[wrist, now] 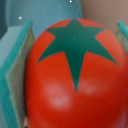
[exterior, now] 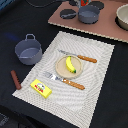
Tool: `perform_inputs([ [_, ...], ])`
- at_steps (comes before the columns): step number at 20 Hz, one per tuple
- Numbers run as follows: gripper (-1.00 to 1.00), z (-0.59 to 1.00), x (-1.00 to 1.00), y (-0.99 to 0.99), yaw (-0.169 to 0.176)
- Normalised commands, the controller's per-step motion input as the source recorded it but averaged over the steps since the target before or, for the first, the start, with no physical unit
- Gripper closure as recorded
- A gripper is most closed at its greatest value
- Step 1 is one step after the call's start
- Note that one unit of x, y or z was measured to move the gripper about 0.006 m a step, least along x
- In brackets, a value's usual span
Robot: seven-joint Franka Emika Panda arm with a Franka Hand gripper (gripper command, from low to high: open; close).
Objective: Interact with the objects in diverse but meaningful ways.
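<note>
In the wrist view a red tomato (wrist: 75, 75) with a green star top fills the picture. It sits between the teal pads of my gripper (wrist: 70, 57); the left pad (wrist: 17, 75) presses against its side, and the other pad shows only at the frame edge. Blue-grey and pinkish surfaces lie behind it. In the exterior view the yellow banana (exterior: 70, 65) lies on a beige plate (exterior: 59, 70). The grey pot (exterior: 28, 51) stands at the left, with the brown sausage (exterior: 15, 79) and yellow block (exterior: 41, 88) nearer the front. A grey pan (exterior: 88, 13) sits on the brown board. The exterior view does not clearly show the gripper.
A striped cloth mat (exterior: 97, 75) carries the plate, a knife (exterior: 80, 57) and a fork (exterior: 64, 80), both orange-handled. The brown board (exterior: 107, 29) at the back holds dark round discs and a pale bowl (exterior: 123, 17) at the exterior view's right. The table is black.
</note>
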Motion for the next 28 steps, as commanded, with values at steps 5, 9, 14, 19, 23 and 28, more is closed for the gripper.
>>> perform_inputs([
  [5,1.0,0.18,0.73,0.45,-0.096],
  [9,1.0,0.05,0.62,0.5,-0.08],
  [14,1.0,-0.17,0.18,0.42,-0.007],
  [19,-1.0,-0.13,0.17,0.34,-0.002],
  [23,-1.0,-0.02,0.0,0.33,0.0],
  [28,-1.0,0.48,0.04,0.36,-0.004],
])
